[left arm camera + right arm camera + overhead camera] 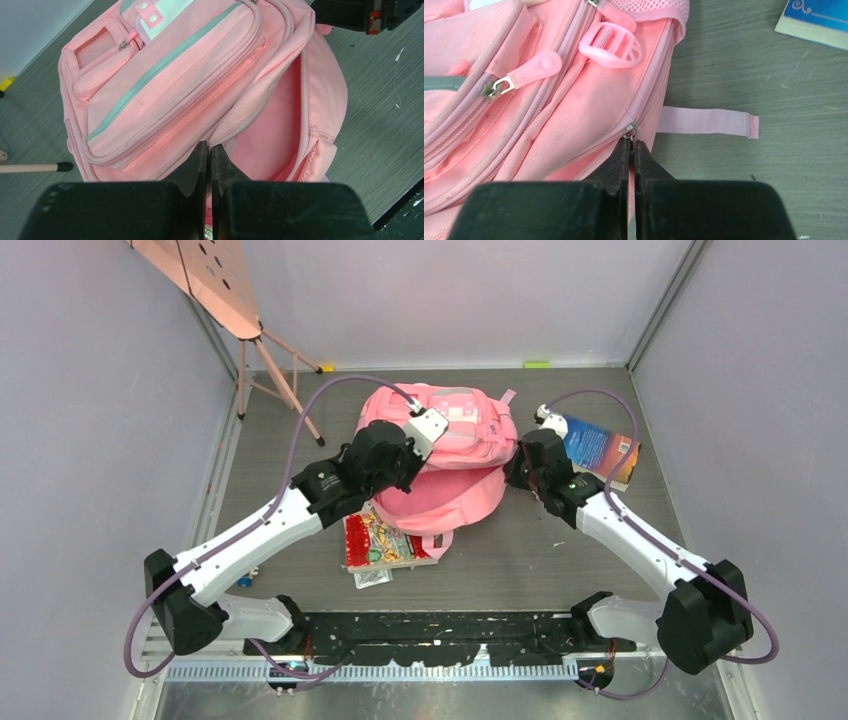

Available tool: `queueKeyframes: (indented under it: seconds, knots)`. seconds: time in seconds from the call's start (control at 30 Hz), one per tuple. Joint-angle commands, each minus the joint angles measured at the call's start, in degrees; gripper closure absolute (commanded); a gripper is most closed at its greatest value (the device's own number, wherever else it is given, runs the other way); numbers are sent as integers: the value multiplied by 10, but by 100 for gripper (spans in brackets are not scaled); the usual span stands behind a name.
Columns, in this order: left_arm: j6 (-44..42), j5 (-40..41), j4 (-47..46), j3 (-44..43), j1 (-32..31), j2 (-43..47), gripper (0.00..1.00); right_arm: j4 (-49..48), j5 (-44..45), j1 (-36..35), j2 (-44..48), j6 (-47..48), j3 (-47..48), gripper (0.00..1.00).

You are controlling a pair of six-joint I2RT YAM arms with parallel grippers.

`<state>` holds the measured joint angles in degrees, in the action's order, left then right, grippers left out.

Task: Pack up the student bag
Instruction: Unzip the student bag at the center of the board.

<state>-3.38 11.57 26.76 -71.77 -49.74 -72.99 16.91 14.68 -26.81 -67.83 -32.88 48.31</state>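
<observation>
The student bag [455, 425], a soft pink backpack with grey-green trim, lies in the middle of the table. Its main compartment gapes open and shows the pink lining [277, 125]. My left gripper [209, 147] is shut on the rim of that opening, beside the zip; from above it sits just left of the bag's middle. My right gripper [631, 142] is shut on a pink zip pull, its metal ring [630, 131] just past the tips. From above, this gripper [518, 468] is at the bag's right edge.
A blue book [603, 447] lies right of the bag, its corner [819, 20] also in the right wrist view. A colourful book [378, 538] and a small packet [372, 578] lie near the bag's front. A pink stand [270, 370] rises at the back left. A loose strap [706, 122] trails on the table.
</observation>
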Motion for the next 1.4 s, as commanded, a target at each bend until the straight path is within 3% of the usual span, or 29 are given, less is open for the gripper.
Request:
queueKeyframes:
  seconds: [0.0, 0.23, 0.37, 0.93, 1.37]
  knots:
    - [7, 26, -15, -10, 18, 30, 100, -60, 45, 41, -26, 68, -8, 100]
    - [11, 8, -7, -34, 33, 19, 100, -55, 5, 43, -51, 248, 12, 100]
    - [11, -8, 10, -52, 47, 15, 100, -59, 26, 45, -57, 315, 12, 99]
    - [19, -41, 8, -15, 62, 21, 100, -154, -9, 89, -184, 341, 71, 94]
    - [31, -48, 16, -35, 75, -15, 100, -204, -51, 132, -242, 332, 106, 80]
